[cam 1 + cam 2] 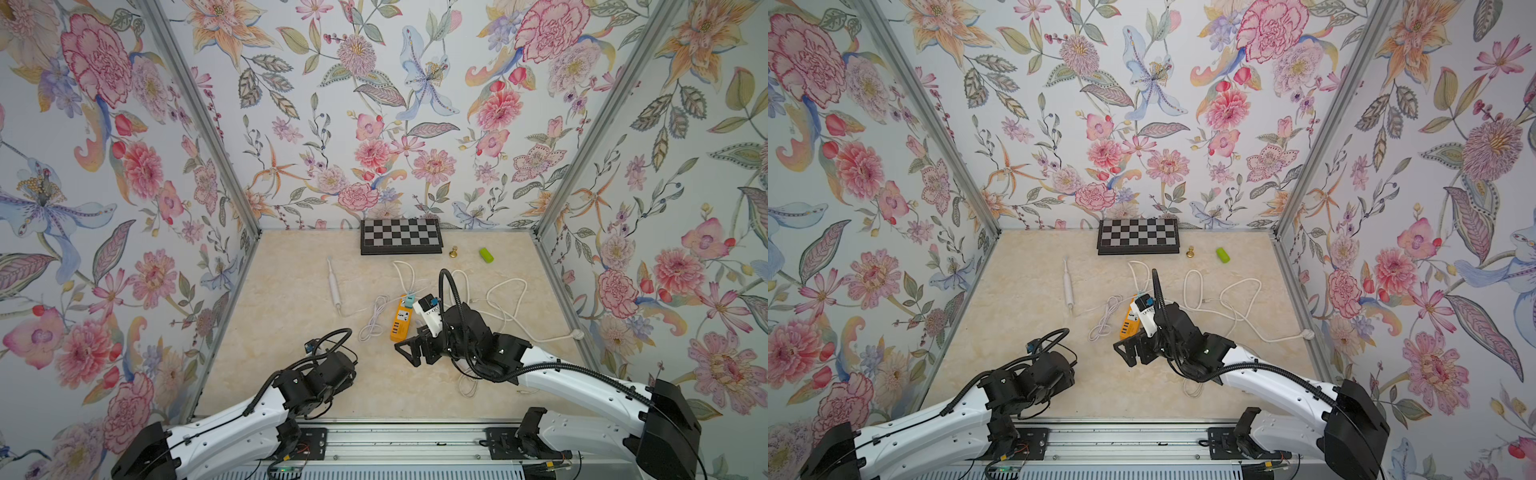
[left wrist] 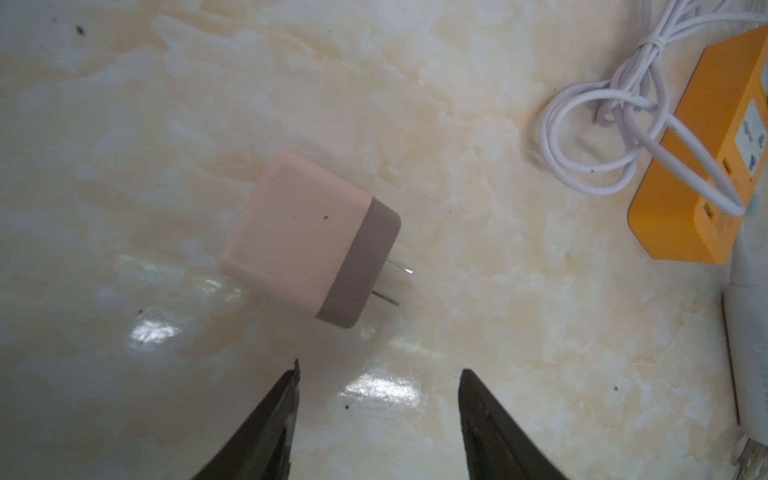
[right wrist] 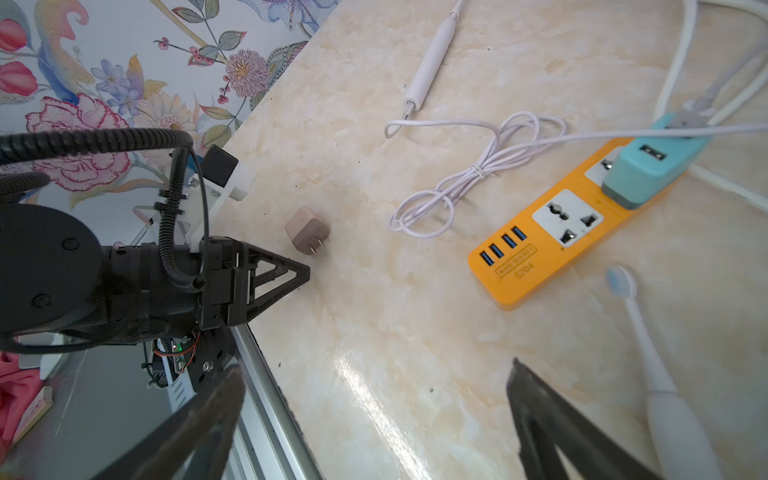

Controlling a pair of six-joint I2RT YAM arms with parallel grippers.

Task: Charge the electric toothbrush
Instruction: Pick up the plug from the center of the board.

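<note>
left claw (image 2: 379,370): jaws apart, empty, hangs over pink adapter (image 2: 307,239) lying flat near worktop (image 1: 291,332) front edge, prongs roughly toward orange power strip (image 1: 400,324) mid-worktop; likely lined up for grab.
right claw (image 3: 376,365): jaws wide apart, empty, beside strip's near end.
toothbrush (image 1: 333,284) lies toward left edge, white cable (image 1: 374,320) in its base, slack coiled beside strip; far end unclear.
second toothbrush (image 3: 669,415) beside right claw.
teal adapter (image 3: 648,166) sits on strip, port looks empty.

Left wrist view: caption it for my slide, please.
Open left gripper facing a pink plug adapter on the marble table, orange power strip and bundled white cable nearby.
</note>
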